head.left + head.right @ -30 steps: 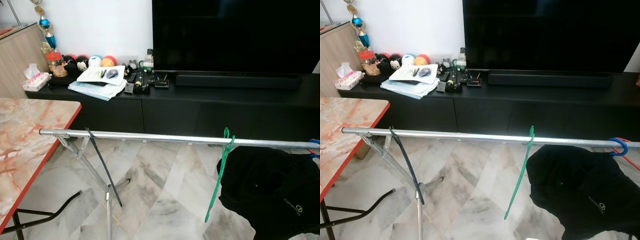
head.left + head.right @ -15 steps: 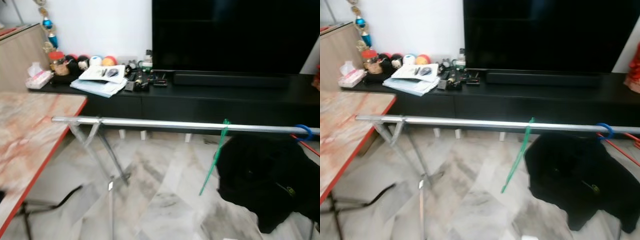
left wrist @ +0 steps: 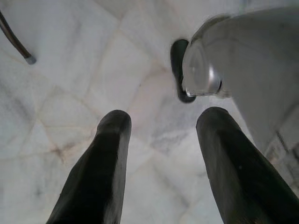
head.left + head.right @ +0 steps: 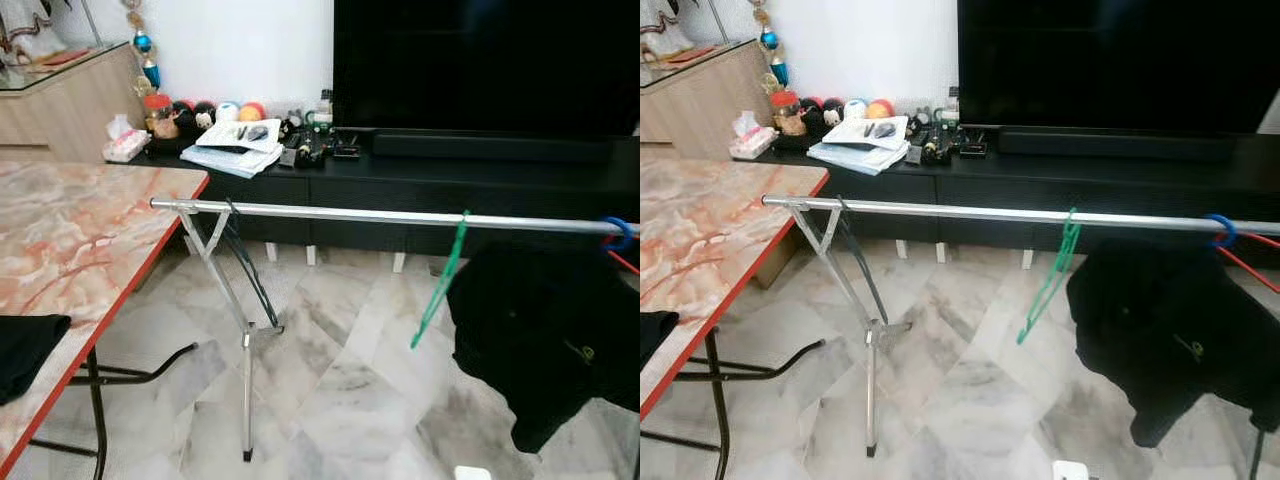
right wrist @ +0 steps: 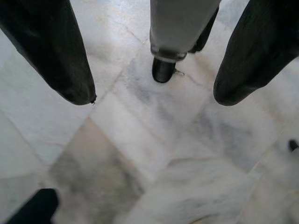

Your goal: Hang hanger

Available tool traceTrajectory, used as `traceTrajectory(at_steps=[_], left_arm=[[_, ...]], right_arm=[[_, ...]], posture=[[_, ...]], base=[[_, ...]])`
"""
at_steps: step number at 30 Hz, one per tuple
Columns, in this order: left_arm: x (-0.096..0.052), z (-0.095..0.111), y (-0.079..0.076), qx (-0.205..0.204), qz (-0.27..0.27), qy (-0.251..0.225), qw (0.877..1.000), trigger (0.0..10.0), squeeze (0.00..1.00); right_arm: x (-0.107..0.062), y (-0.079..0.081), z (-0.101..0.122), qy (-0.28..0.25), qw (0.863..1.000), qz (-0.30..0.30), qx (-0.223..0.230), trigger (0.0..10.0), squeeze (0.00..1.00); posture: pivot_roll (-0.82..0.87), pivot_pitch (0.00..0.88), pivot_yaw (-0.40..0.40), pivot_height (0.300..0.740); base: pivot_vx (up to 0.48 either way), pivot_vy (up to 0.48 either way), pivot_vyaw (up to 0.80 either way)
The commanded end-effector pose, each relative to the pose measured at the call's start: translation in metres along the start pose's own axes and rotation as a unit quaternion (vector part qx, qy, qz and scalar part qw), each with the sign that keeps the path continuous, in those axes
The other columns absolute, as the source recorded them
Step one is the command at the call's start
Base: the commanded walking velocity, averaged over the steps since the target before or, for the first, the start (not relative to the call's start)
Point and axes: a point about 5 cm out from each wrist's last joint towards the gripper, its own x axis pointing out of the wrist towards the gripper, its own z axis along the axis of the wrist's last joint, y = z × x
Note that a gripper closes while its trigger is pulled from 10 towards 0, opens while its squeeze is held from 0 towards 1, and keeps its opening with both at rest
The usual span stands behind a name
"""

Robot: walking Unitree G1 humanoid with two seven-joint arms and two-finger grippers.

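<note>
The green hanger (image 4: 441, 290) hangs hooked on the rail (image 4: 350, 214), left of the black garment (image 4: 545, 335). Left gripper (image 3: 161, 163) and right gripper (image 5: 154, 74) point floorward, jaws wide, empty.

This is a home, a living room by the look of it. A big dark television (image 4: 490, 60) stands on a long, low black cabinet (image 4: 450, 185) against a white wall (image 4: 240, 45), with a slim speaker bar (image 4: 490, 147) under the screen. On the cabinet's end lie papers (image 4: 238, 152), a tissue box (image 4: 125, 147) and a row of small round toys (image 4: 215, 108), perhaps balls, too small to tell. The floor (image 4: 340, 400) is pale marble tile. A folding table (image 4: 80, 250) with a marbled top and red edge stands to one side, and a metal clothes rail (image 4: 380, 214) with a dark garment (image 4: 540, 340) crosses the middle of the room, household laundry indoors.
</note>
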Motion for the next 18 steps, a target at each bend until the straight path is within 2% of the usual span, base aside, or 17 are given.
traceTrajectory(at_steps=[1, 8, 18], left_arm=[[-0.0009, -0.0009, 0.005, -0.006, 0.006, 0.003, 1.0, 10.0, 0.0], [-0.0008, -0.0006, 0.0049, -0.005, 0.006, 0.002, 1.0, 10.0, 0.0], [-0.0008, -0.0011, 0.0046, 0.0, 0.005, 0.006, 1.0, 10.0, 0.0]], right_arm=[[0.0002, 0.0104, 0.002, 0.004, 1.0, 0.011, 0.004, 10.0, 0.0], [0.0002, 0.009, 0.0013, 0.004, 1.0, 0.011, 0.003, 10.0, 0.0], [0.0001, 0.0059, 0.0003, 0.006, 1.0, 0.009, 0.004, 10.0, 0.0]], posture=[[0.06, 0.028, 0.028, 0.74], [0.06, 0.027, 0.029, 0.74], [0.06, 0.029, 0.028, 0.74]], base=[[-0.247, 0.0, 0.0], [-0.245, 0.0, 0.0], [0.0, 0.0, 0.0]])
